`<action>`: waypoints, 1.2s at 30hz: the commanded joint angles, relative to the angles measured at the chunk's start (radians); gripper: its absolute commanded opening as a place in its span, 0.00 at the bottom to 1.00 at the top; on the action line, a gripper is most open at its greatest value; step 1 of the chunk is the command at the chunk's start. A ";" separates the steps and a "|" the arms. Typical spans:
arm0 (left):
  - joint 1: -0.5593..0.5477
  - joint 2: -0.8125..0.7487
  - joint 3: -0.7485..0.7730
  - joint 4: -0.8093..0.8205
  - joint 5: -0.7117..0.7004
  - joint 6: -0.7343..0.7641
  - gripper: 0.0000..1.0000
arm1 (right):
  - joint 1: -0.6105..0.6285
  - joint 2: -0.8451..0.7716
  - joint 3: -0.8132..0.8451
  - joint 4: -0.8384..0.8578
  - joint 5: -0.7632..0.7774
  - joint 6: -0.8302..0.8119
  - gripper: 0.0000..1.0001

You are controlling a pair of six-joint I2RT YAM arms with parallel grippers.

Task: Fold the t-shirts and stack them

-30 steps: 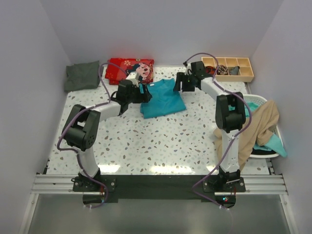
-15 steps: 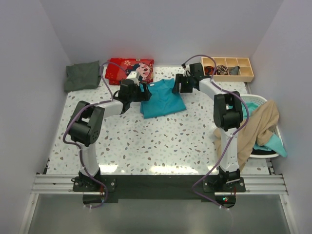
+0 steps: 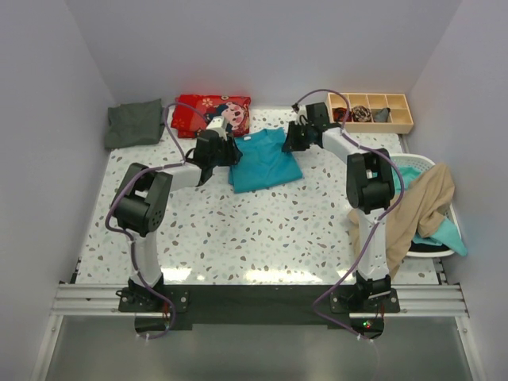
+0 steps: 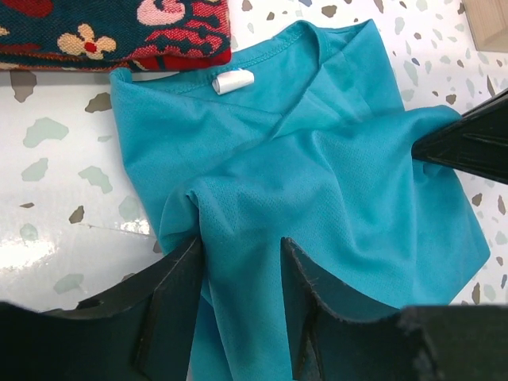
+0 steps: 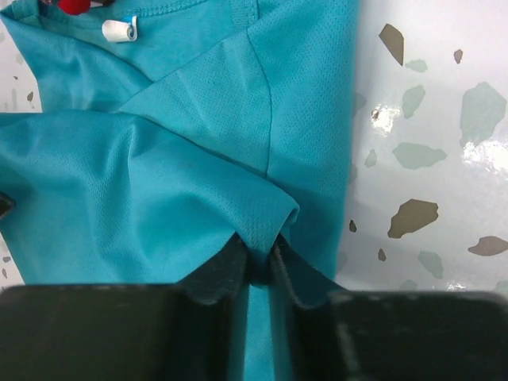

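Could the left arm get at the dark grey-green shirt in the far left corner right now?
Probably yes: the dark grey-green shirt lies uncovered with nothing between it and the left gripper, whose open jaws straddle the teal shirt.

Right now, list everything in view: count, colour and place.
teal t-shirt: one, bright teal, far middle of the table
grey-green t-shirt: one, dark grey-green, folded, far left corner
beige t-shirt: one, beige, draped over the basket
patterned cloth: one, red with cartoon print, far edge
tray: one, wooden, compartmented, far right
basket: one, white, right edge
loose teal cloth: one, teal, hanging from the basket
table: one, white speckled
left gripper: open, straddling the teal t-shirt
right gripper: shut on a fold of the teal t-shirt
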 commanded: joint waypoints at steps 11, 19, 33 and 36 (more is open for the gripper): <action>0.020 0.021 0.097 0.059 -0.015 0.014 0.14 | 0.005 -0.097 0.017 0.111 -0.024 -0.028 0.06; 0.065 0.073 0.194 0.034 -0.009 0.028 0.12 | 0.006 -0.022 0.180 0.078 -0.016 -0.037 0.07; 0.117 0.276 0.392 -0.027 0.023 0.018 0.20 | 0.005 0.303 0.552 -0.007 0.008 -0.016 0.53; 0.123 0.305 0.398 -0.019 0.009 0.003 0.45 | 0.006 0.323 0.528 0.042 0.030 -0.013 0.72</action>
